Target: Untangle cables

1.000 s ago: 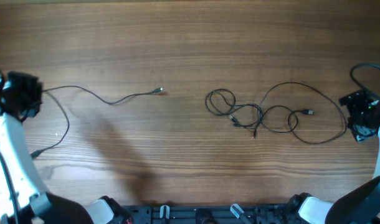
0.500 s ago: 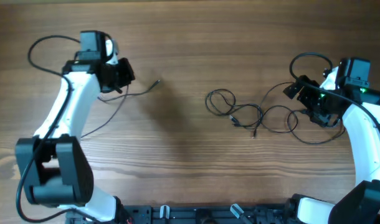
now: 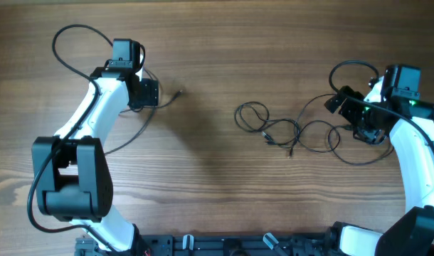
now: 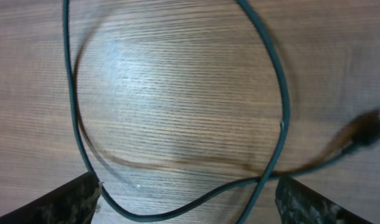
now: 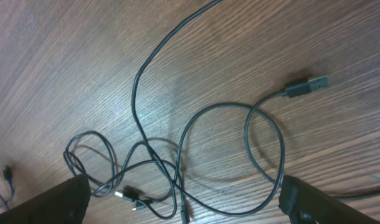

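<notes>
One thin black cable (image 3: 124,142) lies apart at the left, its small plug (image 3: 180,92) pointing right. My left gripper (image 3: 149,93) hovers over it, open. In the left wrist view the cable's loop (image 4: 283,106) stands clear of the wood between the spread fingers (image 4: 71,200), gripped by neither, and its plug end (image 4: 364,127) is at the right. The other cables form a knotted bundle (image 3: 274,131) in the middle with wide loops running right. My right gripper (image 3: 349,117) is open above those loops. The right wrist view shows the knot (image 5: 137,180) and a USB plug (image 5: 308,85).
The wooden table (image 3: 217,43) carries nothing else. Thick black arm cables (image 3: 345,67) arc above the left arm (image 3: 71,43) and the right arm. The arm bases sit along the front edge (image 3: 224,245).
The left arm swung in from the left edge over the separate cable, and its jaws opened, letting the cable go. The right arm came in from the right edge over the loops.
</notes>
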Robot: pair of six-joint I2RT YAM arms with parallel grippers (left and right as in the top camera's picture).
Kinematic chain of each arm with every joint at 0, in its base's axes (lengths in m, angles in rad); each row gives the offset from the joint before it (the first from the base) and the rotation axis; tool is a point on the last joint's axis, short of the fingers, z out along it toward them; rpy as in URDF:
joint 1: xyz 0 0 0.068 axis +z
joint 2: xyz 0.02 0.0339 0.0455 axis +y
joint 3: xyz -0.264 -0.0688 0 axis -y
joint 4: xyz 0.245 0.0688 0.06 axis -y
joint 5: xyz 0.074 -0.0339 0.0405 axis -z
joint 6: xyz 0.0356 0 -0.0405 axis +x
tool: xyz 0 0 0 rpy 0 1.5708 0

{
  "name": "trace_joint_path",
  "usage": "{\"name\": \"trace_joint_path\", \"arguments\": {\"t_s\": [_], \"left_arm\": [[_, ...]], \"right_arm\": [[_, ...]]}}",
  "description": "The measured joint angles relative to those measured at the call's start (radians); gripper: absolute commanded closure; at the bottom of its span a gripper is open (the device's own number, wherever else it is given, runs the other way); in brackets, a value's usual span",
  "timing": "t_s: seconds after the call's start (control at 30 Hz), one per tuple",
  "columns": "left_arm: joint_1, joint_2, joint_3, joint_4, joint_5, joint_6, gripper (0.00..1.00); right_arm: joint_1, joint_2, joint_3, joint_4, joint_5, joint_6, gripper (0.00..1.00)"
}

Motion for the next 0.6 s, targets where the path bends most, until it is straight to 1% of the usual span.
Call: {"name": "trace_joint_path", "arguments": {"t_s": [0.03, 0.07, 0.17, 0.23, 0.37, 0.4, 0.43, 0.47, 0.5, 0.6], "left_arm": [[0.0, 0.0, 0.0, -0.003, 0.009, 0.051, 0.02], [0.0, 0.0, 0.0, -0.019, 0.046, 0.137, 0.02], [0.0, 0.005, 0.0, -0.042, 0.119, 0.245, 0.02], [0.0, 0.026, 0.0, -0.046, 0.149, 0.28, 0.03], [0.0, 0.102, 0.0, -0.068, 0.174, 0.304, 0.04], [0.0, 0.123, 0.0, -0.07, 0.175, 0.307, 0.13], [0.0, 0.137, 0.001, -0.075, 0.185, 0.309, 0.5], [0.0, 0.138, 0.001, -0.077, 0.19, 0.313, 0.78], [0.0, 0.138, 0.001, -0.079, 0.194, 0.312, 0.96], [-0.002, 0.139, 0.001, -0.082, 0.2, 0.315, 0.96]], "right_arm": [[0.0, 0.0, 0.0, 0.006, 0.005, 0.0, 0.0], [0.0, 0.0, 0.0, 0.019, 0.008, 0.0, 0.0], [0.0, 0.0, 0.0, 0.02, 0.011, 0.0, 0.0], [0.0, 0.0, 0.0, 0.02, 0.012, 0.0, 0.0], [0.0, 0.0, 0.0, 0.02, 0.012, 0.0, 0.0], [0.0, 0.0, 0.0, 0.02, 0.012, 0.0, 0.0], [0.0, 0.0, 0.0, 0.02, 0.012, 0.0, 0.0], [0.0, 0.0, 0.0, 0.02, 0.012, 0.0, 0.0], [0.0, 0.0, 0.0, 0.021, 0.012, 0.0, 0.0], [0.0, 0.0, 0.0, 0.021, 0.012, 0.0, 0.0]]}}
